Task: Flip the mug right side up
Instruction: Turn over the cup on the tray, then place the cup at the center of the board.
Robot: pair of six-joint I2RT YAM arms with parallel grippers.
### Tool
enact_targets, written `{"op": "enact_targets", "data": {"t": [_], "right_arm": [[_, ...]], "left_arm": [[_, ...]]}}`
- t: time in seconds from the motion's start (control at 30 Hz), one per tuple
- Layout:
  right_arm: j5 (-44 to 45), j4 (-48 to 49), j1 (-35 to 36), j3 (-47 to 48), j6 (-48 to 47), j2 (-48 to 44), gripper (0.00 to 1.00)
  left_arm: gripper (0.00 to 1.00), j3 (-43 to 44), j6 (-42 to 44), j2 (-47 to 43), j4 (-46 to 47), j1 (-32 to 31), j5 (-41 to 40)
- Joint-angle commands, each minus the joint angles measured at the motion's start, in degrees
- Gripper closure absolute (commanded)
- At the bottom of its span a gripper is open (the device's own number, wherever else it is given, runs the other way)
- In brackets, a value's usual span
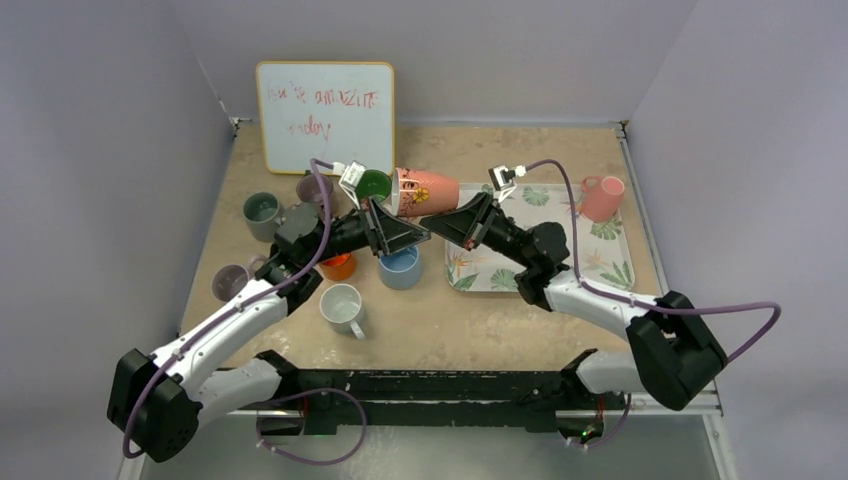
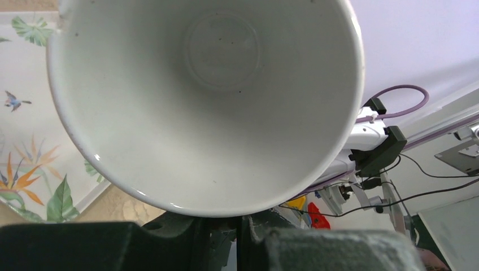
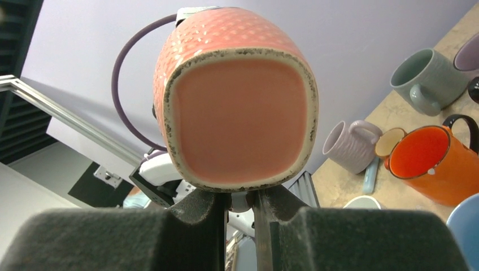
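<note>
I see the mug (image 1: 428,192) up in the air above the tabletop (image 1: 480,330), between my two arms. It lies on its side. Its open mouth faces the left gripper (image 1: 388,208) and its flat bottom faces the right gripper (image 1: 464,207).

From the left wrist I look right into the white inside of the mug (image 2: 214,113). The jaws of the left gripper (image 2: 240,228) are closed at the low edge of the rim and seem to pinch it.

From the right wrist I see the pink bottom of the mug (image 3: 240,118). The jaws of the right gripper (image 3: 240,220) are closed tight just under it and hold the mug.

Below, a blue mug (image 1: 400,268), an orange mug (image 1: 338,266) and a white mug (image 1: 342,308) stand on the tabletop. A leafy tray (image 1: 600,270) lies to the right.
</note>
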Motion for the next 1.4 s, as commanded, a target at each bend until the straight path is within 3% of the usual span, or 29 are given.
{"op": "enact_targets", "data": {"t": [0.0, 0.1, 0.37, 0.47, 0.73, 1.0, 1.37], "right_arm": [[-0.24, -0.91, 0.59, -1.60, -4.09, -3.13, 0.78], [0.22, -4.46, 0.59, -3.36, -6.78, -5.24, 0.64], [1.46, -16.08, 0.53, -7.46, -12.59, -12.03, 0.48], [2.93, -24.76, 0.58, -7.87, -16.85, -16.15, 0.39], [8.79, -50.16, 0.60, -5.74, -27.73, -31.62, 0.02], [17.41, -67.80, 0.53, -1.65, -34.58, -41.01, 0.01], [27.73, -78.74, 0.53, 1.73, -35.67, -42.18, 0.01]], "left_arm": [[1.00, 0.01, 4.23, -3.78, -0.79, -0.17, 0.44], [1.00, -0.62, 5.55, -4.61, -4.05, -0.21, -0.08], [1.00, -0.42, 12.05, -3.79, -13.13, -0.22, 0.09], [1.00, -0.66, 14.85, -3.82, -16.23, -0.22, -0.59], [1.00, 3.04, 23.33, -3.59, -32.69, -0.33, -5.74], [1.00, 5.56, 28.24, -4.59, -42.46, -4.36, -13.08], [1.00, 10.06, 29.91, -1.93, -56.81, -21.57, -34.80]]}}
